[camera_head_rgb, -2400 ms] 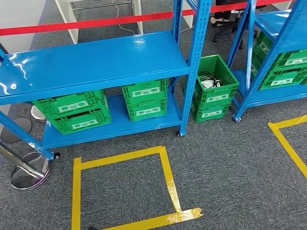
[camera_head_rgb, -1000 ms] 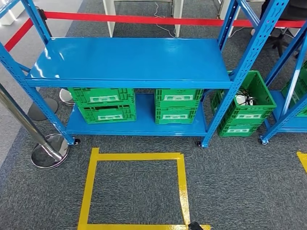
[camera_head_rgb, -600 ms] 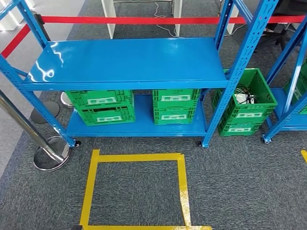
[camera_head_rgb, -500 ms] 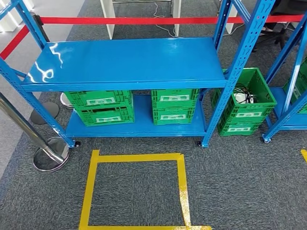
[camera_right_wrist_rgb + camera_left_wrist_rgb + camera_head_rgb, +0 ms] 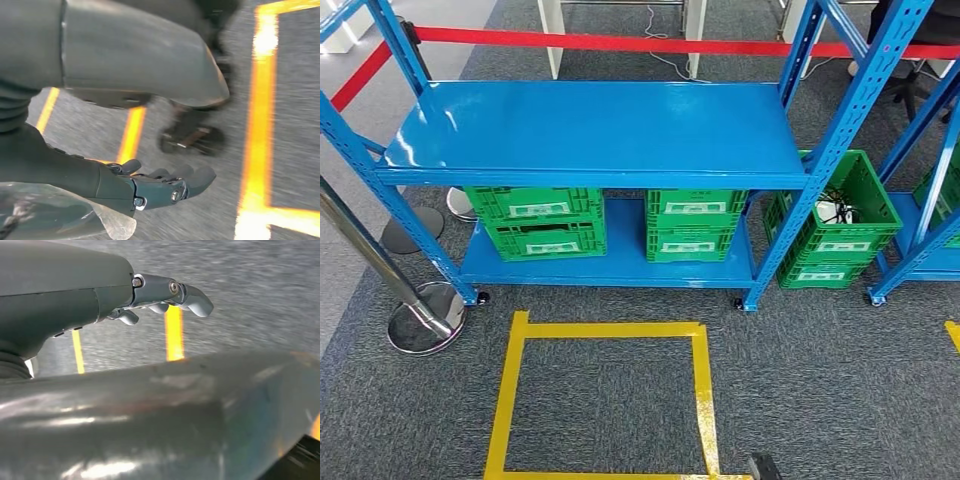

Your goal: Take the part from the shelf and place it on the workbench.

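Observation:
A blue metal shelf [image 5: 599,125] stands straight ahead in the head view, and its middle board is bare and glossy. Under it, on the bottom board, sit two stacks of green crates [image 5: 539,222] [image 5: 693,225] with white labels. My left hand [image 5: 166,297] hangs above the grey carpet, its fingers stretched out and holding nothing. My right hand [image 5: 166,185] also hangs low over the carpet, fingers extended and empty.
Yellow tape [image 5: 701,390] marks a square on the carpet before the shelf. An open green crate [image 5: 841,225] with cables stands on the floor to the right, beside a second blue shelf [image 5: 924,230]. A chrome stanchion base [image 5: 426,315] stands at left. Red barrier tape [image 5: 622,43] runs behind.
The camera has swung round: the shelf, seen at a slant 2.4 s ago, now faces me squarely, with a small shift in the last half second. Shelf and crates have not moved.

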You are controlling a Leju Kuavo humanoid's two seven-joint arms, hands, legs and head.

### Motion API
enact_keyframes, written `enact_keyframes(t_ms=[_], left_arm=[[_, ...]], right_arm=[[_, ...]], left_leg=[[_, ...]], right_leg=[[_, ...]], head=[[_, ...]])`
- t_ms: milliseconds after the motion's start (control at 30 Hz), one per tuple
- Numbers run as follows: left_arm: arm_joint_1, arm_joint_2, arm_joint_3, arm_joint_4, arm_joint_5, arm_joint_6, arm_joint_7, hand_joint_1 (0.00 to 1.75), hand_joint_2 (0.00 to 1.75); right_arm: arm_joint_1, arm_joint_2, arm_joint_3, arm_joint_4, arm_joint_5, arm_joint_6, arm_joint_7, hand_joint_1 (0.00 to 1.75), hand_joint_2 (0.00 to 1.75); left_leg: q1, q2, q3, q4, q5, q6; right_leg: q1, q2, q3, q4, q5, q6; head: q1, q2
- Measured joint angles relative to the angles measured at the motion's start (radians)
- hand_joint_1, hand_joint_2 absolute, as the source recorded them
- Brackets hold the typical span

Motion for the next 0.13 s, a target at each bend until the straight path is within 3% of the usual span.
enact_keyframes(t_ms=[133], left_arm=[[-0.017,0.003,-0.009,-0.021,0.009,-0.006,-0.005,0.0,0.0]], right_arm=[[0.027,-0.004,0.013,0.011,-0.018,-0.003,-0.003,0.0,0.0]], left_leg=[[-0.001,0.002,0.001,0.0,-0.001,0.003]], right_leg=[[-0.001,0.003,0.002,-0.003,0.001,0.002]], head=[[0.0,0.0]])
